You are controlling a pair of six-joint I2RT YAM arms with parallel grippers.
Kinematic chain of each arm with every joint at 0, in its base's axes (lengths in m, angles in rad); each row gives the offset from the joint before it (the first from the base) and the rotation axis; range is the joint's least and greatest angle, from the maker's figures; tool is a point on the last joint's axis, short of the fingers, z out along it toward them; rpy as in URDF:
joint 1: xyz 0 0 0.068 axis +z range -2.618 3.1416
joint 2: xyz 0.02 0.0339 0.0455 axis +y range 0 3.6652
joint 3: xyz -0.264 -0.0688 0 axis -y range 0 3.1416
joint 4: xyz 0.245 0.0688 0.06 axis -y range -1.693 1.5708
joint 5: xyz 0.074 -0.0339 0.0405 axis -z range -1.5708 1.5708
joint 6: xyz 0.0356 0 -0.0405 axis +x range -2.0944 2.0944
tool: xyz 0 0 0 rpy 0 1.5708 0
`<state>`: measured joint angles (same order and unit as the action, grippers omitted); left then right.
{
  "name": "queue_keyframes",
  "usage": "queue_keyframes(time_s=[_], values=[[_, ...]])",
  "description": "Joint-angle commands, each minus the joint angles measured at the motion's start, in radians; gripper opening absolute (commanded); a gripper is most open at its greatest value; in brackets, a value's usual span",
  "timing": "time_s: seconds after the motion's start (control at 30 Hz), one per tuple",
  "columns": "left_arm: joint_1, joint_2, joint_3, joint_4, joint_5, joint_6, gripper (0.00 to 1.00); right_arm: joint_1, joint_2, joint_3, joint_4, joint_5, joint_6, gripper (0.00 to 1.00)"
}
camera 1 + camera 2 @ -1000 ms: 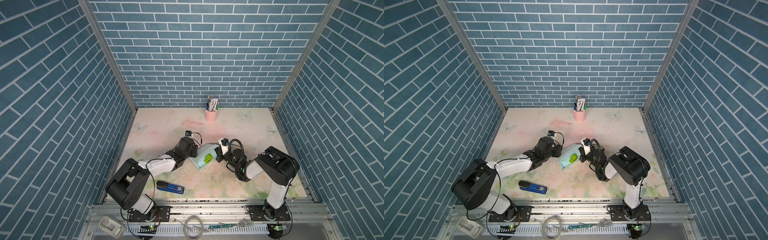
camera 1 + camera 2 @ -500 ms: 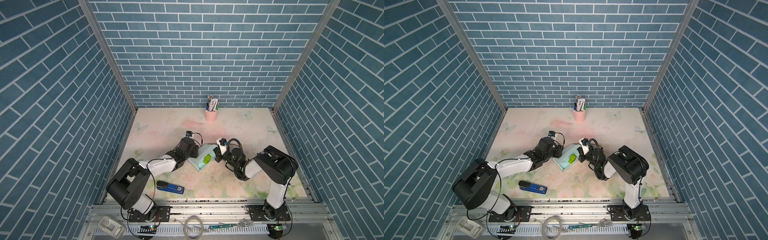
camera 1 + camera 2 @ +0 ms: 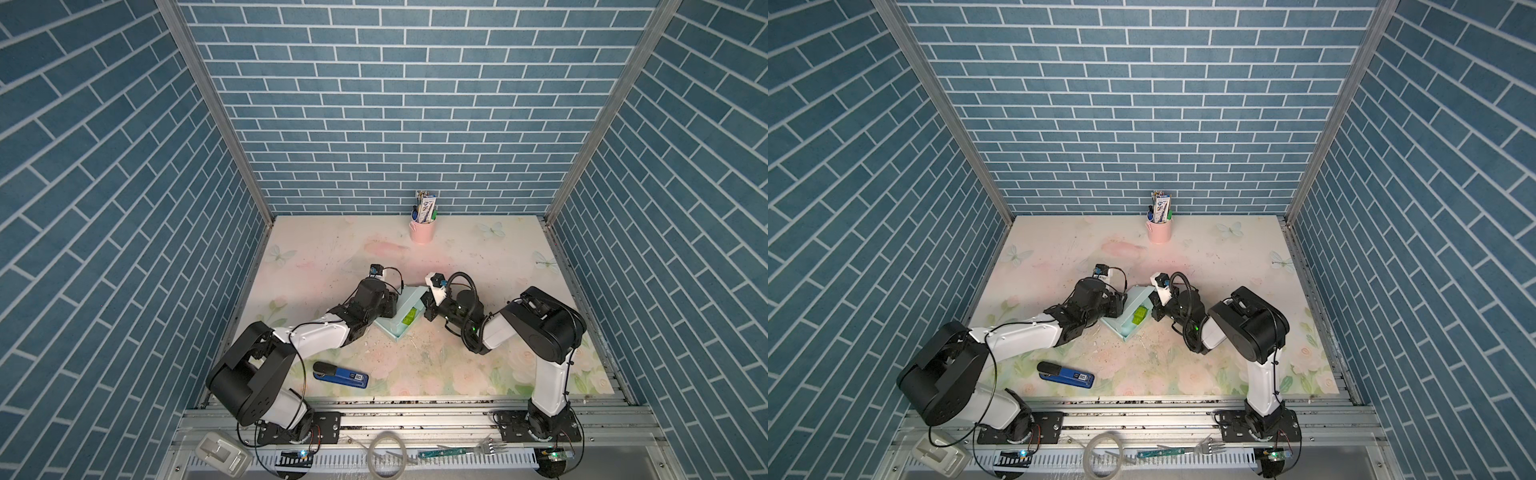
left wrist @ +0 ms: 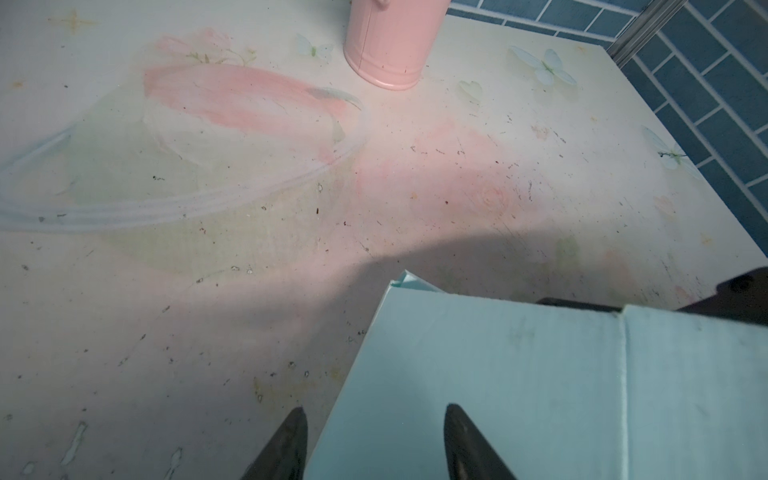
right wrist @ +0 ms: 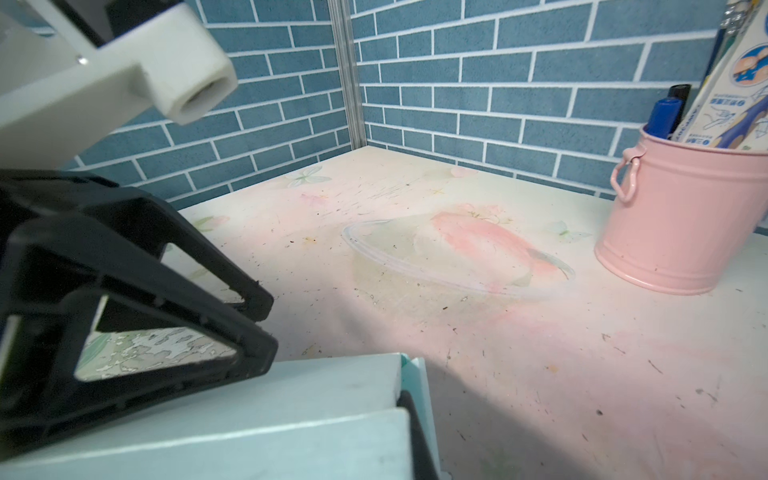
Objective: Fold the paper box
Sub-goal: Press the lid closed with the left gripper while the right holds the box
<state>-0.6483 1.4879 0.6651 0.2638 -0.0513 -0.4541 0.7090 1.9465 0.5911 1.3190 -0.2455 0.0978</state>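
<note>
Pale mint thin-card paper box (image 3: 404,300) sits well in front of the pink metal pen bucket (image 3: 422,231). Its walls are raised around a small bright-green toy brick (image 3: 409,317) and its top is open, so closing seems left. The left gripper (image 4: 376,440), jaws apart, straddles one edge. The right gripper (image 3: 428,311), jaws together, seems pinched on the opposite wall.

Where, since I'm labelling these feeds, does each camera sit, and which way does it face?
Both top views: high above the arms' bases, looking down toward the back wall; both arms whole, paper box between them.
Left wrist: low, facing the back-right corner; left gripper fingertips straddle the box's edge.
Right wrist: low, facing the back-left corner; right gripper barely shows, the left gripper's fingers opposite.
Shared: both wrist views show box and pink cup.
</note>
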Motion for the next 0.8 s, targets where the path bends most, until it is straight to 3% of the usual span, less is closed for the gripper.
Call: queue_keyframes(time_s=[0.0, 0.13, 0.4, 0.77], values=[[-0.012, -0.009, -0.031, 0.005, -0.003, -0.005, 0.55, 0.009, 0.037, 0.024, -0.135, -0.023, -0.051, 0.02], [-0.012, -0.002, -0.042, 0.011, -0.013, -0.007, 0.55, 0.008, 0.011, 0.004, -0.137, -0.013, -0.040, 0.13], [-0.014, 0.053, -0.028, 0.017, -0.026, 0.002, 0.55, 0.009, -0.078, -0.058, -0.210, -0.003, -0.014, 0.47], [-0.024, 0.120, 0.005, 0.008, -0.045, 0.011, 0.54, 0.009, -0.266, -0.034, -0.574, -0.036, -0.007, 0.60]])
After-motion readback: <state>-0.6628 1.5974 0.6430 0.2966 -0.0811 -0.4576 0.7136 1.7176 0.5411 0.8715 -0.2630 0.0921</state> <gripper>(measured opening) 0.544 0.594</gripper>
